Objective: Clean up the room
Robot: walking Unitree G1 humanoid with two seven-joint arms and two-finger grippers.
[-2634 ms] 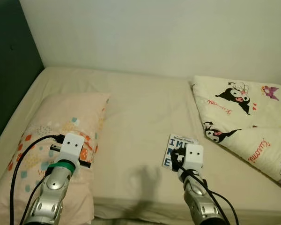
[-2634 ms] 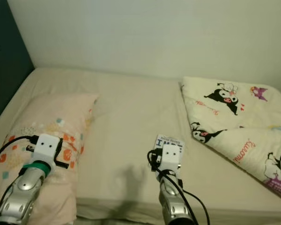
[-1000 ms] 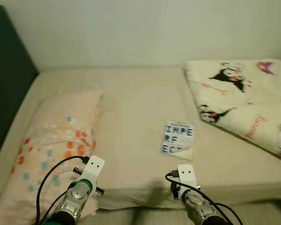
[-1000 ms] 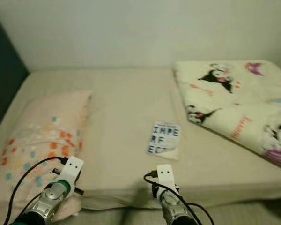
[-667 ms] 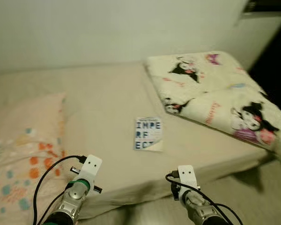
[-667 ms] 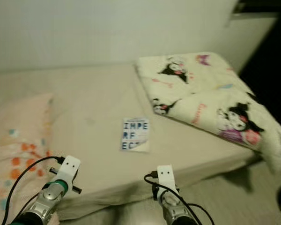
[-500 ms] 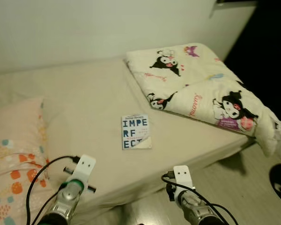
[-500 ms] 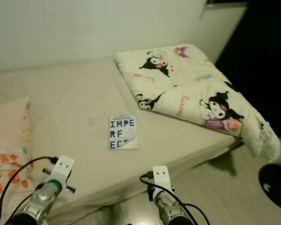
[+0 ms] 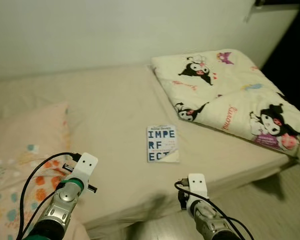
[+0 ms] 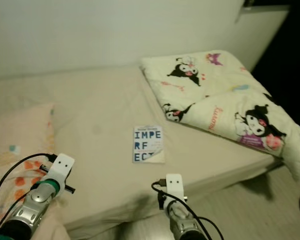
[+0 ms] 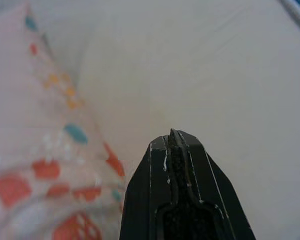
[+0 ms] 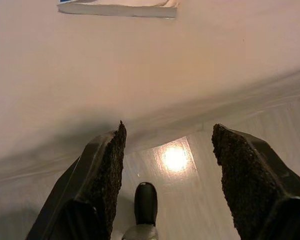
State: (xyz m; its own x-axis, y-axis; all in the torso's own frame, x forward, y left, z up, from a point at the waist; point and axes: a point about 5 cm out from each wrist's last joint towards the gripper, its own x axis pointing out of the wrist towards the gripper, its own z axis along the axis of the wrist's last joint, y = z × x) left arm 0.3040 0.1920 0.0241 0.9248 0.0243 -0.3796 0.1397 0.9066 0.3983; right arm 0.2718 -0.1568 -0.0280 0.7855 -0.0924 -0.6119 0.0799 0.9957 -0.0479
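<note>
A white book (image 9: 162, 144) with blue letters lies flat near the middle of the beige bed (image 9: 115, 110). My right gripper (image 12: 167, 150) is open and empty, held over the bed's front edge and the floor, short of the book's edge (image 12: 117, 7). My right arm (image 9: 196, 190) shows low in the head views, in front of the book. My left gripper (image 11: 174, 137) is shut with nothing in it, above the sheet beside the patterned pillow (image 9: 20, 150). The left arm (image 9: 80, 172) hangs over the pillow's corner.
A folded cream blanket (image 9: 230, 95) with cartoon prints covers the bed's right part and hangs over its end. Pale wooden floor (image 9: 275, 205) runs in front of the bed and to its right. A dark opening (image 9: 292, 45) is at the far right, the wall behind the bed.
The camera has pulled back and swung right, showing the bed's end and the floor. My right gripper, earlier over the book, is now back past the bed's front edge. The book lies unmoved.
</note>
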